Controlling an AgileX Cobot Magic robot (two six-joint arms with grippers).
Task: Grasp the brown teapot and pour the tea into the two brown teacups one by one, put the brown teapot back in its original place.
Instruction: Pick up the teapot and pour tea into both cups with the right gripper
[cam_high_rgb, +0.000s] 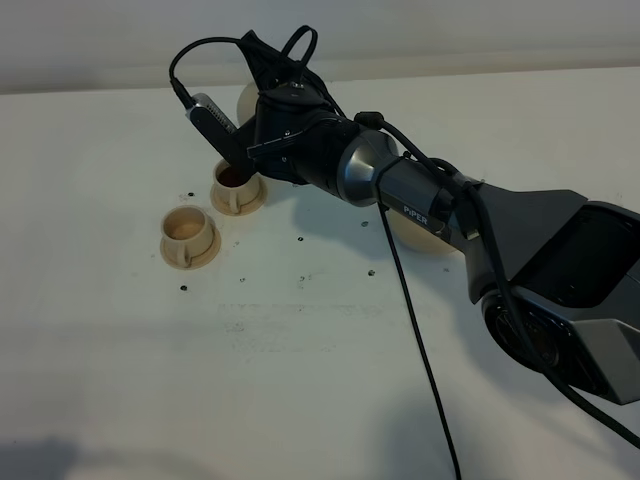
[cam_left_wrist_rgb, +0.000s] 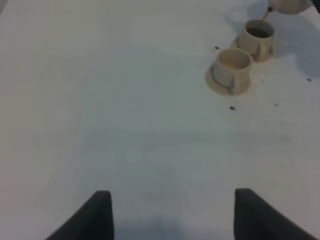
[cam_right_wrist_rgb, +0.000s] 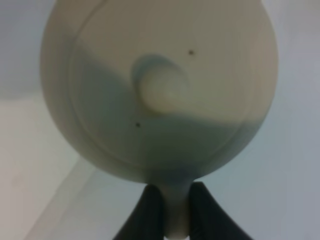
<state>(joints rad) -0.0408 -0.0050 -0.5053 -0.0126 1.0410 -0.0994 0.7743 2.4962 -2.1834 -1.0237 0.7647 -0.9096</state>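
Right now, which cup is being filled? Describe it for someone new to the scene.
Follow the black right arm across the white table to the teapot at its tip. Two tan cups on saucers stand there; the filling cup sits under the spout, holding dark tea, while the neighbour cup looks pale inside.

On the table, the front teacup stands on its saucer left of the middle. The rear teacup stands on a 2nd saucer just behind it to the right. The teapot hangs tilted above the rear teacup, and the coaster disc lies well to their right, partly beneath the right arm.
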